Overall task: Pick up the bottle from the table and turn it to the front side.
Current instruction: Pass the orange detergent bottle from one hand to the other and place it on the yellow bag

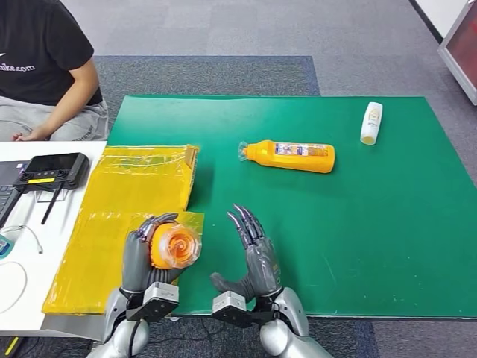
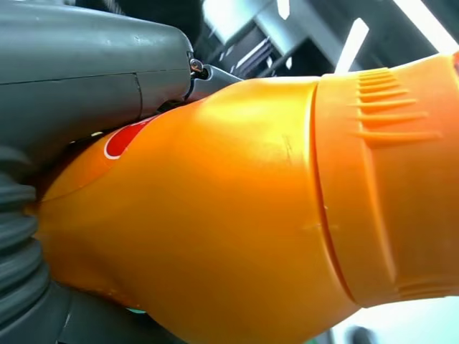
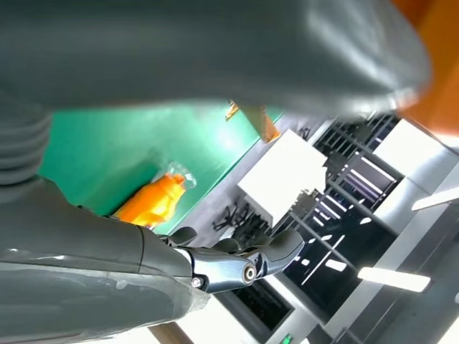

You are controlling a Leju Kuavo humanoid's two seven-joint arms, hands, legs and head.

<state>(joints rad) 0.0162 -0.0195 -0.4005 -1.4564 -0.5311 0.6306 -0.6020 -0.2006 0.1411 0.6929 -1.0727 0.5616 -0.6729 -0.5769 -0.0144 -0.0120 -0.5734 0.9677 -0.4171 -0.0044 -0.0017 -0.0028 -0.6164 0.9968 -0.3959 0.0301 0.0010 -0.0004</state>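
My left hand [image 1: 141, 257] grips an orange bottle [image 1: 174, 247] above the near left part of the table, its capped end pointing up toward the camera. In the left wrist view the orange bottle [image 2: 232, 215] lies against my palm, its ribbed cap [image 2: 395, 179] beyond the hand. My right hand [image 1: 254, 257] stands beside it with fingers spread, holding nothing. A second orange bottle [image 1: 290, 156] lies on its side on the green mat [image 1: 337, 239], and it shows as the second bottle [image 3: 153, 201] in the right wrist view.
A small white bottle [image 1: 371, 123] lies at the mat's far right. Cardboard covered in yellow tape covers the mat's left edge. A black controller [image 1: 51, 170] sits on the white table at left. A person in a black shirt [image 1: 39, 60] sits at the far left.
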